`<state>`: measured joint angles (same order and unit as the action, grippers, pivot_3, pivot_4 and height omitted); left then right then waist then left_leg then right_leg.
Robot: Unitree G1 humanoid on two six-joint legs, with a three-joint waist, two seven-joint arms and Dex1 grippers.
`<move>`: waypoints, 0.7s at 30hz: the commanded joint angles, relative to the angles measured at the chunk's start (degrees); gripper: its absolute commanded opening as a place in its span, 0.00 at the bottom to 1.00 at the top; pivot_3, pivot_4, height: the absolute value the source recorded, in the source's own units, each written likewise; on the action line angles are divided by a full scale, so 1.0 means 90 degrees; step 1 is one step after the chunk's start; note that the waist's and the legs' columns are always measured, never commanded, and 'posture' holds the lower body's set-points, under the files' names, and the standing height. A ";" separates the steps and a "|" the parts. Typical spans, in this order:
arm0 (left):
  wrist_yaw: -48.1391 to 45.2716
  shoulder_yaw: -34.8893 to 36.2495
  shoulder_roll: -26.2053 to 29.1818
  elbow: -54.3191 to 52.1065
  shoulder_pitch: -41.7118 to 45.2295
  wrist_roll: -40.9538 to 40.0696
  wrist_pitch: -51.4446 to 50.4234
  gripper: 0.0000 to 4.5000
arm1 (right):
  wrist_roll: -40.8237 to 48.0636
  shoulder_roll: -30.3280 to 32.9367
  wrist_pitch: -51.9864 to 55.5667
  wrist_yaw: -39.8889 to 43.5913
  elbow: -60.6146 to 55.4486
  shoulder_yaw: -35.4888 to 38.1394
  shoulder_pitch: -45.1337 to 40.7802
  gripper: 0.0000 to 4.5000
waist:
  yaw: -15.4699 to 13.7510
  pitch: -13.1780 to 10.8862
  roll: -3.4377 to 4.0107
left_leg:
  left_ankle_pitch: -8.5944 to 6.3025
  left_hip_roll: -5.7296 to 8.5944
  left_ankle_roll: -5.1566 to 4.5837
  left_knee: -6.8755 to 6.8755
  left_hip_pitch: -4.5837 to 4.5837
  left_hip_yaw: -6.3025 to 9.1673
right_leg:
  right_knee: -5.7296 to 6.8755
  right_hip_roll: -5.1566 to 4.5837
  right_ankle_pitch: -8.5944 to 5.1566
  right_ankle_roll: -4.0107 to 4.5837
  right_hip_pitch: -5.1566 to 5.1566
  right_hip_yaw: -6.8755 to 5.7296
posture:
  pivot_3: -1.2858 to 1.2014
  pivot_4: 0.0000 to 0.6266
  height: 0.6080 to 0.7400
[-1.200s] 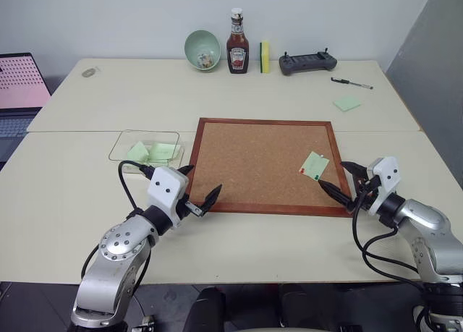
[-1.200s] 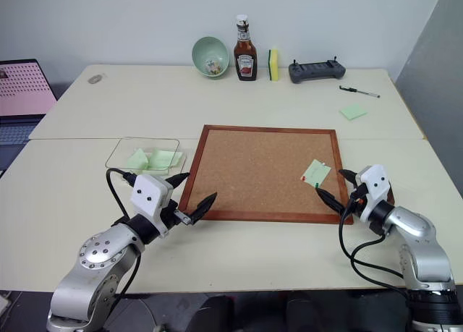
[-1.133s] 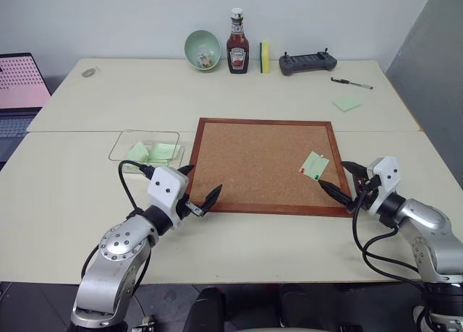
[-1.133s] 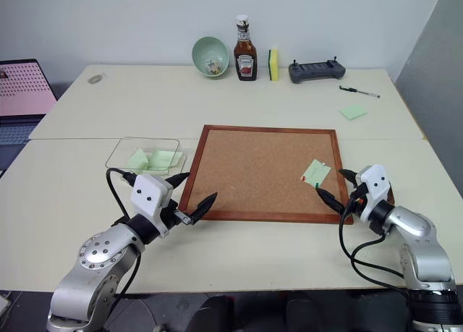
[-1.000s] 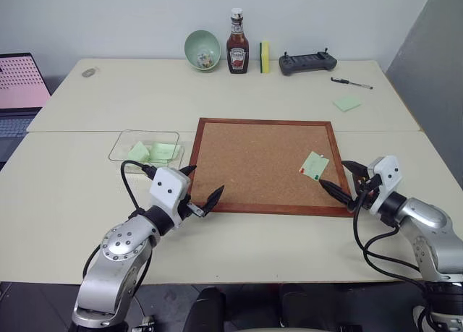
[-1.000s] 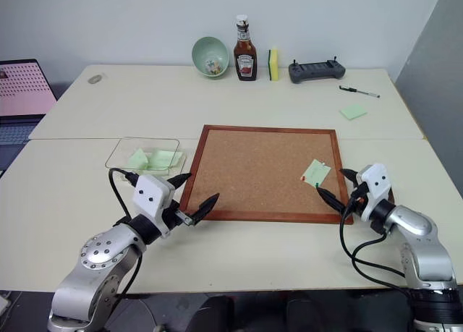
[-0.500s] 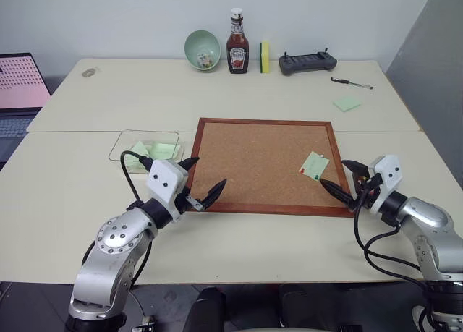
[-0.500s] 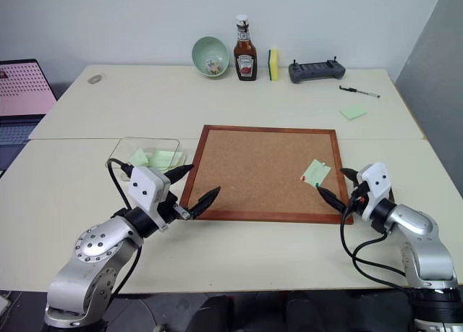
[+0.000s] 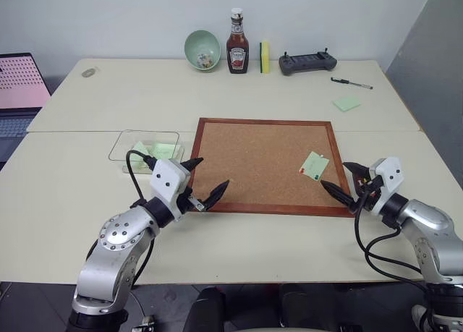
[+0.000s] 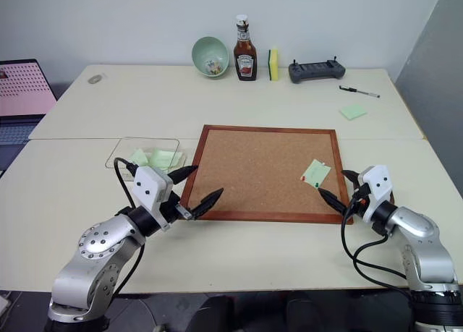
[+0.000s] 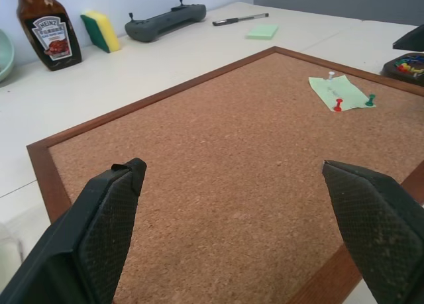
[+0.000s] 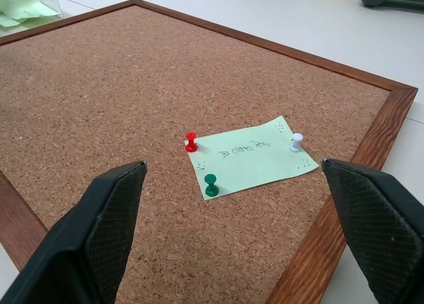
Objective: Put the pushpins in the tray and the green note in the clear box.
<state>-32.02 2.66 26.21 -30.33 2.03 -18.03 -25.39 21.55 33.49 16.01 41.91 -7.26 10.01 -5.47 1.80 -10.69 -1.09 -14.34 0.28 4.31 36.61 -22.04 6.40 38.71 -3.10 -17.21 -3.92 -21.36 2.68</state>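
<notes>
The green note (image 12: 254,154) is lying flat near the corkboard's (image 9: 253,158) right edge, at about three o'clock on the board, and three pushpins are pinning it down: a red one (image 12: 191,141), a green one (image 12: 211,185) and a white one (image 12: 296,142). So, as I am judging it, this note's job is not begun. The clear box (image 9: 137,142), off the board's nine o'clock side, is already holding a few pale green papers. The tray (image 11: 407,65) is showing in the left wrist view beyond the board's frame, with bright pins inside. The right gripper (image 9: 346,182) is hovering spread wide and empty just beside the note. The left gripper (image 9: 204,181), equally spread and empty, is hanging over the board's seven o'clock corner.
</notes>
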 commanded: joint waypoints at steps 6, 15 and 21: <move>-0.0363 -0.0015 0.0073 -0.0059 0.0071 -0.0270 0.0157 0.92 | 0.0104 0.0066 -0.0125 -0.0011 -0.0216 0.0273 0.0004 1.00 | 0.0000 0.0000 0.0000 | 0.0000 0.0000 0.0000 0.0000 0.0000 0.0000 | 0.0000 0.0000 0.0000 0.0000 0.0000 0.0000 | 0.52 0.24 1.00; -0.0812 -0.0408 0.0030 0.0991 0.1125 -0.0178 0.0316 0.56 | 0.0188 -0.0001 0.0019 -0.0213 -0.0744 0.0521 0.0515 1.00 | -0.0013 0.0000 0.0000 | 0.0000 0.0002 0.0000 0.0002 -0.0003 0.0000 | -0.0001 0.0000 0.0000 -0.0001 0.0001 -0.0001 | 0.52 0.24 1.00; -0.1148 -0.0933 -0.0307 0.2334 0.2080 0.0043 0.0735 0.28 | 0.0213 -0.0122 0.0183 -0.0516 -0.1071 0.0546 0.0671 1.00 | 0.0001 0.0000 0.0000 | 0.0000 0.0002 0.0000 0.0001 -0.0002 0.0000 | -0.0001 0.0001 0.0000 -0.0001 0.0000 -0.0002 | 0.52 0.24 1.00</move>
<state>-41.25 -4.88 24.14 -11.43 18.67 -18.40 -21.07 22.11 32.53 17.16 38.46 -13.82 13.17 0.75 1.81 -10.69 -1.10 -14.34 0.30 4.31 36.62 -22.06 6.40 38.71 -3.09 -17.21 -3.92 -21.35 2.67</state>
